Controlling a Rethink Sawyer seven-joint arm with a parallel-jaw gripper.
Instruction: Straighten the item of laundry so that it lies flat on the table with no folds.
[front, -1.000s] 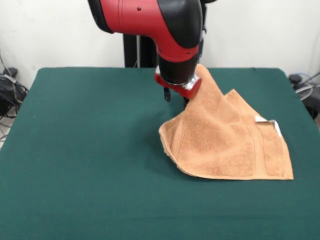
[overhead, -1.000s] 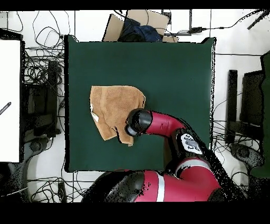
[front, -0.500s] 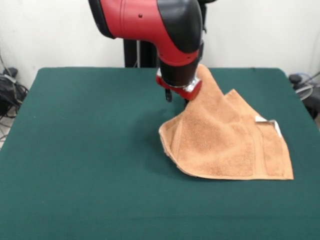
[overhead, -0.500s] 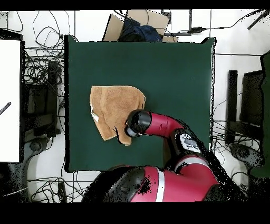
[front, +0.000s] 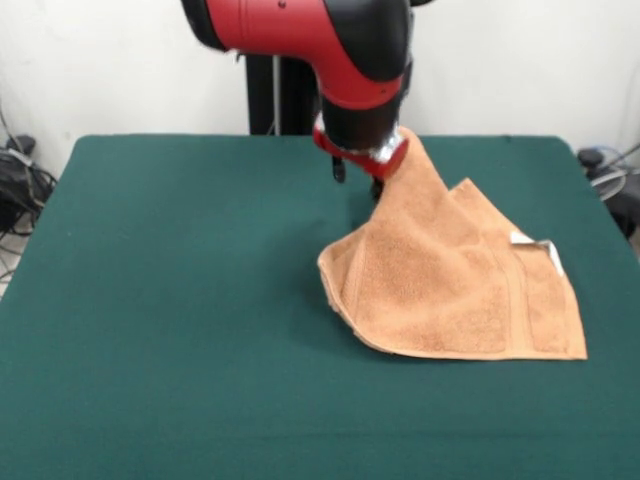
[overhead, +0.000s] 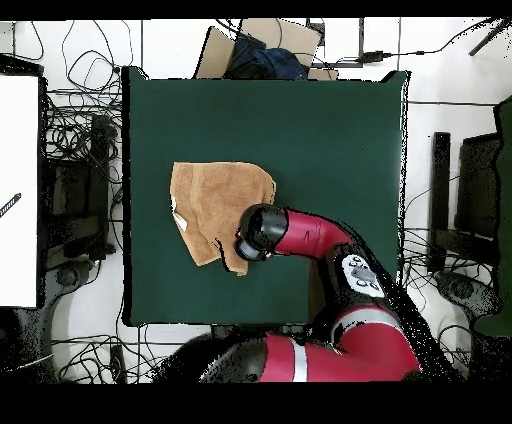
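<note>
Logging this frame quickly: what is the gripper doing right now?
Gripper: shut on the towel, holding one corner lifted off the table.

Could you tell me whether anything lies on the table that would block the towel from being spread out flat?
Nothing visible does. The gripper holds a corner of the towel lifted, and the green table around it is bare cloth in both views.

We see a peach-orange terry towel (front: 455, 290) on the dark green bench (front: 180, 300). One corner is lifted into a peak, with the cloth sloping down from it. The rest lies on the felt, folded over itself, with a woven band and a small white tag (front: 535, 243) showing.
</note>
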